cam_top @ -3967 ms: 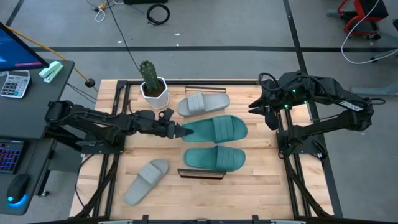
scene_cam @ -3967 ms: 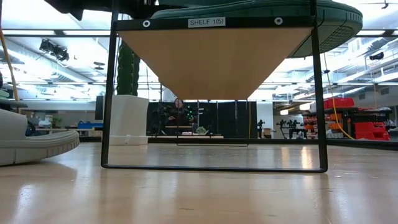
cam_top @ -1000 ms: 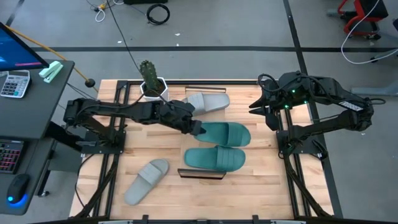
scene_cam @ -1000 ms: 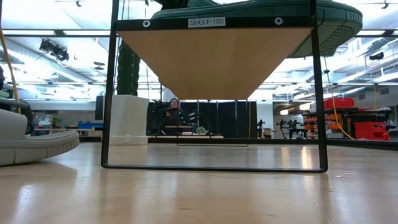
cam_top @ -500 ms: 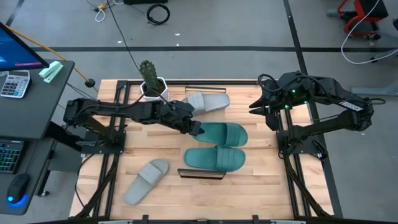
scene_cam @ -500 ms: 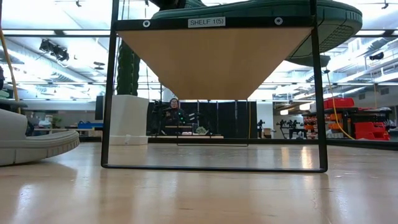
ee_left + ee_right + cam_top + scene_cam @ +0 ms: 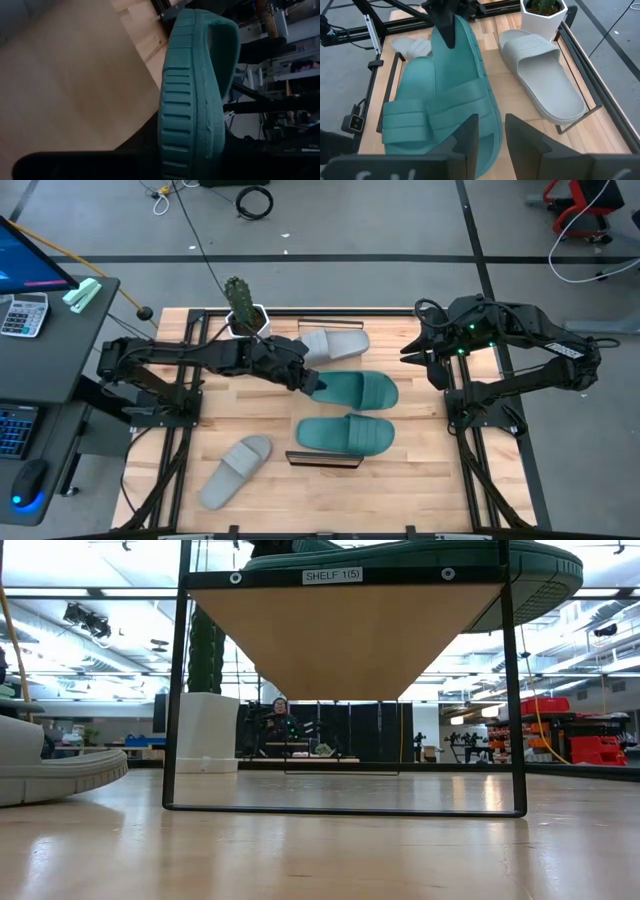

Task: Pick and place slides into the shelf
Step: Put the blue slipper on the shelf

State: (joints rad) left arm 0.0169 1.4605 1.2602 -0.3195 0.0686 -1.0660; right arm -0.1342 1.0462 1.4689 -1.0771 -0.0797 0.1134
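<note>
While the right pincer (image 7: 409,352) idles spread open near the shelf's (image 7: 415,395) end, the left pincer (image 7: 316,387) stays clenched on the teal slide's (image 7: 360,391) heel — barely shifted from a moment ago, slide above the shelf between its teal partner (image 7: 345,434) and a grey slide (image 7: 327,344).

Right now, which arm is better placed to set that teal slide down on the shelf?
Left. The left gripper is shut on the teal slide above the shelf; the right gripper hangs empty by the table's edge.
</note>
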